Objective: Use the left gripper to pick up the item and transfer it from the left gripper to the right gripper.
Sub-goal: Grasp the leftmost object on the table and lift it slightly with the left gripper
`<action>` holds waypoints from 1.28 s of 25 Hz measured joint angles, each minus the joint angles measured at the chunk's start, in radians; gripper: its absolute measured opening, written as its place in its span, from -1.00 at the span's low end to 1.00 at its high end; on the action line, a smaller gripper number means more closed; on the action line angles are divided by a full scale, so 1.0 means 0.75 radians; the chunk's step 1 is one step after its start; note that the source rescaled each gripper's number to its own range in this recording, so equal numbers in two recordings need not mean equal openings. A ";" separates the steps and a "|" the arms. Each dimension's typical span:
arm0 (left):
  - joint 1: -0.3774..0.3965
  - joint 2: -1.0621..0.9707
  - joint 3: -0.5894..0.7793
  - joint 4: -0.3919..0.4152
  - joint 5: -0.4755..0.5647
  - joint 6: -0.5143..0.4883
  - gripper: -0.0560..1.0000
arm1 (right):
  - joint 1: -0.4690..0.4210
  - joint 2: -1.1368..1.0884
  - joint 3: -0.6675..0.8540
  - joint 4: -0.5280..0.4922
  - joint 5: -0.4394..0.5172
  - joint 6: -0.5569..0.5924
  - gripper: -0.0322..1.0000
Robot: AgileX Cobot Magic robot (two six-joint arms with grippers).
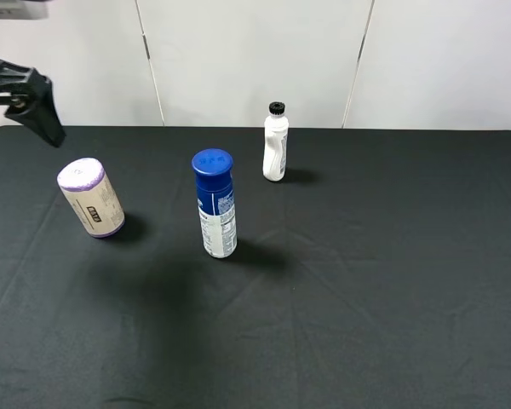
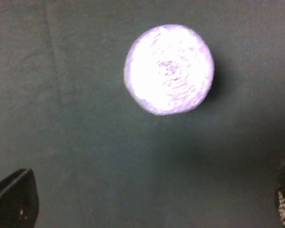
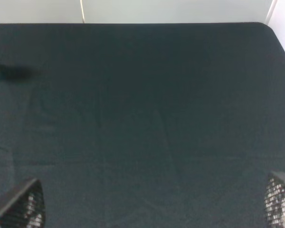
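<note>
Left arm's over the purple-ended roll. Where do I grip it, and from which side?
Probably straight down from above: the roll stands upright on the cloth, its round purple end facing the left wrist camera. Close the jaws across its beige side wall, around mid-height.

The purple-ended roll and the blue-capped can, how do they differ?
The roll is shorter and fatter; the can is taller and slimmer. The roll has a beige wrapper with purple ends; the can is white with a blue cap. The roll sits far left, the can nearer the middle. Both stand upright on the black cloth.
</note>
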 joint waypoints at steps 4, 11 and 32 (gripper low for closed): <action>-0.045 0.076 -0.032 0.021 -0.022 0.000 1.00 | 0.000 0.000 0.000 0.000 0.000 0.000 1.00; -0.070 0.230 -0.094 0.018 -0.036 0.000 1.00 | 0.000 0.000 0.000 0.000 0.000 0.000 1.00; -0.093 0.537 -0.100 0.051 -0.091 0.000 1.00 | 0.000 0.000 0.000 0.000 -0.001 0.000 1.00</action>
